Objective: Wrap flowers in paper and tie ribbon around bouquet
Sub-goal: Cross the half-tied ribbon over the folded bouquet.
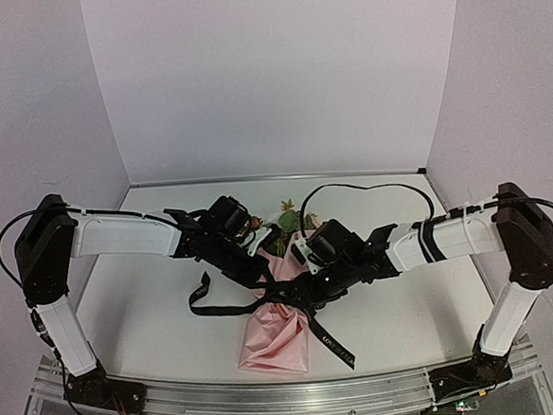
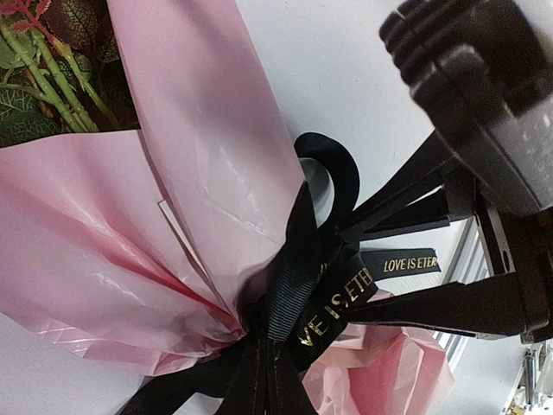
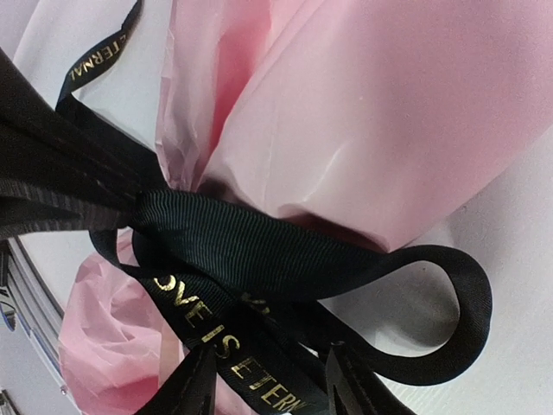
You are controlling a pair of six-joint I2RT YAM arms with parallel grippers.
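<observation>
Step in hand: tying; the paper is wrapped. Left arm reaches in low, left gripper [image 2: 259, 389] clenched on the ribbon [image 3: 242, 242] at the waist of the bouquet [image 1: 274, 336]. Bouquet lies mid-table [image 1: 150, 302], flowers [image 1: 282, 217] at the far end. Right arm reaches in low, right gripper [image 3: 270, 389] parted astride a lettered strand, no grip. Next, probably: pinch the strand, pull outward to cinch.

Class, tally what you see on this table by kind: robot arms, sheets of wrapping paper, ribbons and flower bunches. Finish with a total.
Robot arms: 2
Pink paper: 1
Black ribbon: 1
Flower bunch: 1
Total: 5
</observation>
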